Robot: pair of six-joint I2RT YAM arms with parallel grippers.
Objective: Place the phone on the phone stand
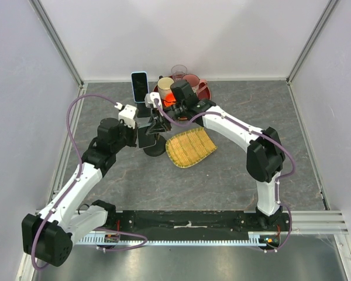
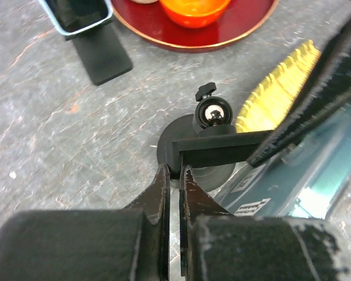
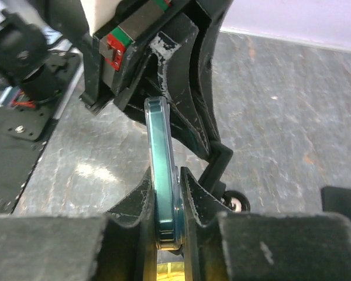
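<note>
The phone (image 3: 162,175) is teal and seen edge-on, upright between my right gripper's (image 3: 165,178) shut fingers. In the left wrist view its teal back (image 2: 307,175) shows at the right, leaning against the black phone stand's plate (image 2: 222,153). The stand has a round base (image 2: 169,143) and a shiny ball joint (image 2: 212,114). My left gripper (image 2: 175,171) is shut on the near corner of that plate. In the top view both grippers meet at the stand (image 1: 155,149), left gripper (image 1: 141,136) on its left, right gripper (image 1: 157,122) just behind it.
A second phone (image 1: 139,86) in a light blue case stands on another black stand (image 2: 102,55) behind. A red tray (image 1: 206,88) with cups sits at the back. A yellow bamboo dish (image 1: 190,147) lies right of the stand. Grey walls enclose the table.
</note>
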